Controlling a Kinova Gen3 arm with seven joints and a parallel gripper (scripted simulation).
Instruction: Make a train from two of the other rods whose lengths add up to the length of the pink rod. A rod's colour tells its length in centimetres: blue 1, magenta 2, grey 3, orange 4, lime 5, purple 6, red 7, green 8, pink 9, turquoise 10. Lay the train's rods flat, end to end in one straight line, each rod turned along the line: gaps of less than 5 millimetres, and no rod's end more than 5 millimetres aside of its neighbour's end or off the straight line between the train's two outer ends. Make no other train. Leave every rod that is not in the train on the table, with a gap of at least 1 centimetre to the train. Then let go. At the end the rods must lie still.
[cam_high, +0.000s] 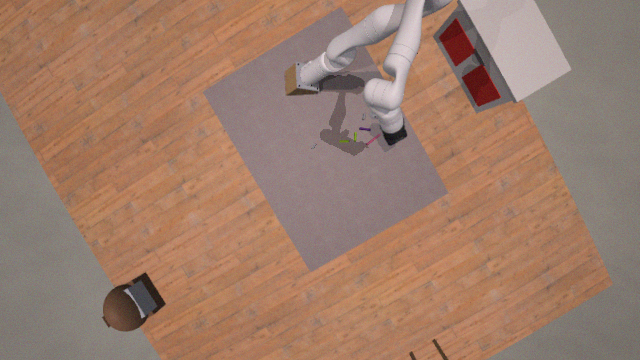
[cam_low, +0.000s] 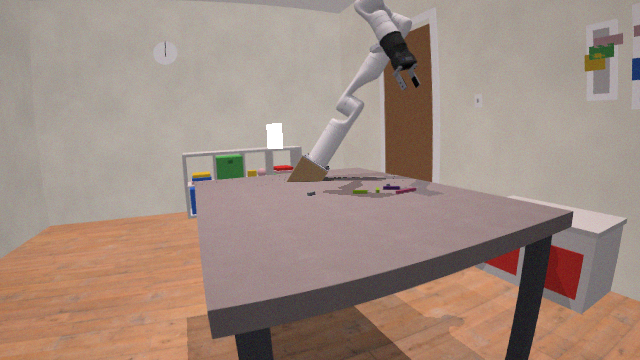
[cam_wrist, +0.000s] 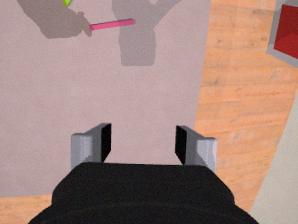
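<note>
A pink rod (cam_high: 373, 139) (cam_low: 405, 190) (cam_wrist: 112, 24) lies flat on the grey table (cam_high: 300, 200) (cam_low: 350, 240) (cam_wrist: 67, 83). A purple rod (cam_high: 365, 129) (cam_low: 391, 187) lies just behind it. Two lime rods lie to its left, one (cam_high: 355, 136) (cam_low: 377, 189) nearer the pink rod and the other (cam_high: 344, 141) (cam_low: 360, 191) further out. A small grey rod (cam_high: 314, 146) (cam_low: 311, 193) lies apart to the left. Another small greyish rod (cam_high: 363, 116) lies by the arm. My gripper (cam_high: 395, 136) (cam_low: 406, 80) (cam_wrist: 143, 138) is open and empty, high above the table, right of the rods.
The arm's tan base block (cam_high: 295, 80) (cam_low: 306, 172) stands at the table's back. A white cabinet with red fronts (cam_high: 470, 60) (cam_low: 565, 270) (cam_wrist: 286, 30) stands to the right on the floor. A shelf (cam_low: 235, 165) stands behind the table.
</note>
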